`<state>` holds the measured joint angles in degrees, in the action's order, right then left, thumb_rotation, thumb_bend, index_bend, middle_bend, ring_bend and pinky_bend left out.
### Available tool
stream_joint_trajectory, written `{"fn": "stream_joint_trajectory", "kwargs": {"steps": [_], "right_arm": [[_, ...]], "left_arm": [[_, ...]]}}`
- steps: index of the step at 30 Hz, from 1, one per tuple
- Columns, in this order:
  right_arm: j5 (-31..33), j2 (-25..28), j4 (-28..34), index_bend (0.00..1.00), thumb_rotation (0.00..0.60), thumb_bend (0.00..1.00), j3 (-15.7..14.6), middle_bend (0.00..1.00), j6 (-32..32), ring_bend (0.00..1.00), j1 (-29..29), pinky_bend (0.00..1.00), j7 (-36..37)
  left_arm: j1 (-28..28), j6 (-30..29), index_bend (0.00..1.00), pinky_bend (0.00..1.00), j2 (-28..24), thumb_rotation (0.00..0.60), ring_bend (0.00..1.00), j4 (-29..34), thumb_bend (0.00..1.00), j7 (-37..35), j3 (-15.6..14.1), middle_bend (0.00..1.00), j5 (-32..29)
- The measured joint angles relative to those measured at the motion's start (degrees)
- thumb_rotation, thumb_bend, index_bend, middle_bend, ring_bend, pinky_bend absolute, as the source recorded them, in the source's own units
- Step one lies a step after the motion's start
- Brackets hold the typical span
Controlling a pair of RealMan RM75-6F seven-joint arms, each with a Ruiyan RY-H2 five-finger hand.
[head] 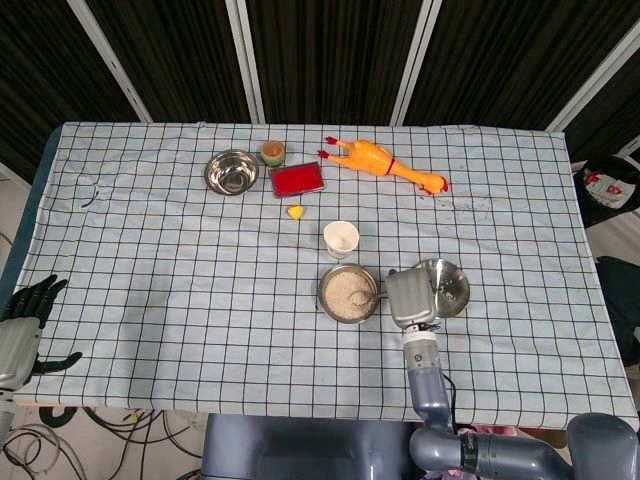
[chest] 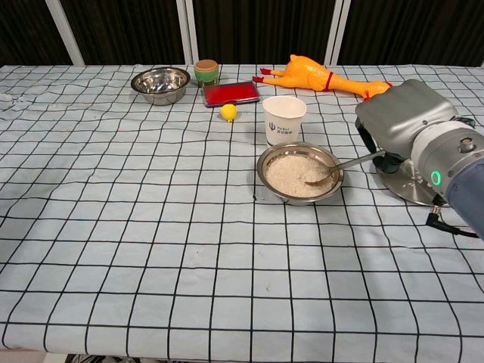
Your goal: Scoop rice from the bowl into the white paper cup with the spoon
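Steel bowl (chest: 299, 173) of rice (chest: 293, 173) stands at mid-worktop, with the white paper cup (chest: 283, 119) upright just behind it and nearly touching its rim. The spoon (chest: 333, 168) rests with its head in the rice near the bowl's right side, its handle running up and right over the rim to the right robot hand (chest: 397, 125). That robot hand grips the handle end, though its fingers are hidden under the grey housing, so the grip's firmness cannot be judged. The left robot hand (head: 25, 312) hovers with fingers spread and empty at the near left edge of the checked worktop (chest: 151, 227), well apart from the task.

Risks, as judged from this moment:
- The spoon lies shallow and near the rim; a lift from here would likely bring up few grains or tip them back.
- The bowl is unheld; a sideways drag of the spoon could push it against the cup and knock the light cup over.
- The cup's mouth is narrow and higher than the bowl's rim, so a tilted carry would scatter rice on the cloth.
- A steel plate (head: 447, 286) lies partly beneath the right robot hand and may be bumped.
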<state>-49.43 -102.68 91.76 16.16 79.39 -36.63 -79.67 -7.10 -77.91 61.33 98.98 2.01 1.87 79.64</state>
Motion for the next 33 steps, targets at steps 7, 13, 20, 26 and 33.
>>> {"fn": "stream_joint_trajectory", "kwargs": {"steps": [7, 13, 20, 26, 33], "right_arm": [[2.1, 0.2, 1.6, 0.77, 0.6, 0.53, 1.0, 1.0, 1.3, 1.0, -0.5, 1.0, 0.5], [4.2, 0.8, 3.1, 0.78, 0.6, 0.53, 1.5, 1.0, 2.4, 1.0, -1.3, 1.0, 0.7], [5.6, 1.4, 4.0, 0.78, 0.6, 0.53, 1.2, 1.0, 3.3, 1.0, -2.0, 1.0, 1.4], [6.2, 1.4, 3.9, 0.79, 0.6, 0.53, 0.4, 1.0, 3.8, 1.0, -2.5, 1.0, 2.4], [6.6, 1.5, 4.4, 0.79, 0.6, 0.53, -0.2, 1.0, 4.9, 1.0, -3.1, 1.0, 2.7]], "left_arm": [[0.0, 0.0, 0.0, 0.0, 0.0, 0.6, 0.0, 0.0, 0.02, 0.0, 0.0, 0.0, 0.0], [0.0, 0.0, 0.0, 0.0, 0.0, 0.6, 0.0, 0.0, 0.02, 0.1, 0.0, 0.0, -0.1], [-0.1, 0.0, 0.0, 0.0, 0.1, 0.6, 0.0, -0.1, 0.02, 0.2, 0.1, 0.0, -0.2], [-0.1, 0.1, 0.0, 0.0, 0.0, 0.6, 0.0, -0.1, 0.02, 0.0, 0.1, 0.0, -0.3], [-0.1, 0.1, 0.0, 0.0, 0.0, 0.6, 0.0, -0.2, 0.02, -0.2, 0.1, 0.0, -0.2]]}}
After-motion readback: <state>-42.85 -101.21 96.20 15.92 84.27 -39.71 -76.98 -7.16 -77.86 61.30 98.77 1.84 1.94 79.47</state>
